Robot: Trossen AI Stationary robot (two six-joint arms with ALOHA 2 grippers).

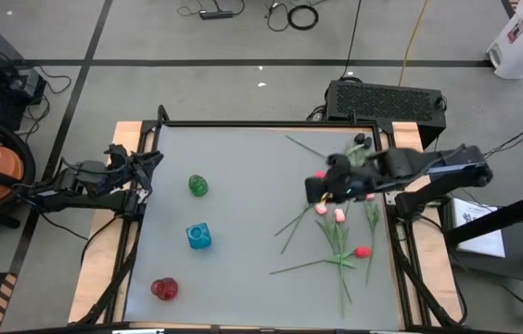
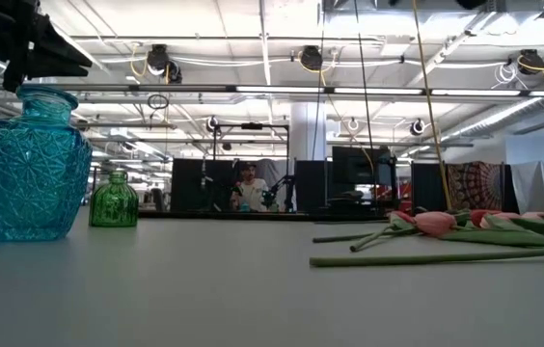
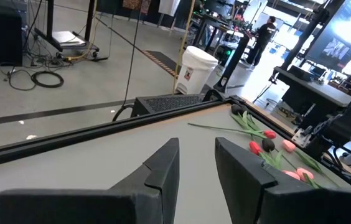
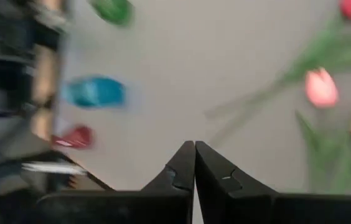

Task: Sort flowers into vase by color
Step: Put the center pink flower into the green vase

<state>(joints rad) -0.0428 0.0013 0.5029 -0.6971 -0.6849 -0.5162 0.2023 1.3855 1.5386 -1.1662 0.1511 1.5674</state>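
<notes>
Several artificial tulips (image 1: 340, 237) lie in a loose pile on the table's right half, with pink heads (image 4: 320, 87), red heads (image 3: 256, 147) and a black one (image 1: 359, 139) toward the far edge. Three glass vases stand upright on the left half: green (image 1: 197, 186), blue (image 1: 198, 236) and red (image 1: 164, 289). My right gripper (image 1: 311, 192) hovers above the left side of the pile with its fingers shut (image 4: 194, 144) and nothing between them. My left gripper (image 1: 147, 172) waits at the table's left edge, open (image 3: 197, 144).
A black box (image 1: 387, 97) sits behind the table's far edge. A bare grey stretch of table (image 1: 252, 213) lies between the vases and the flowers. In the low view the blue vase (image 2: 33, 164) and green vase (image 2: 114, 200) stand left, and a person (image 2: 248, 188) is far behind.
</notes>
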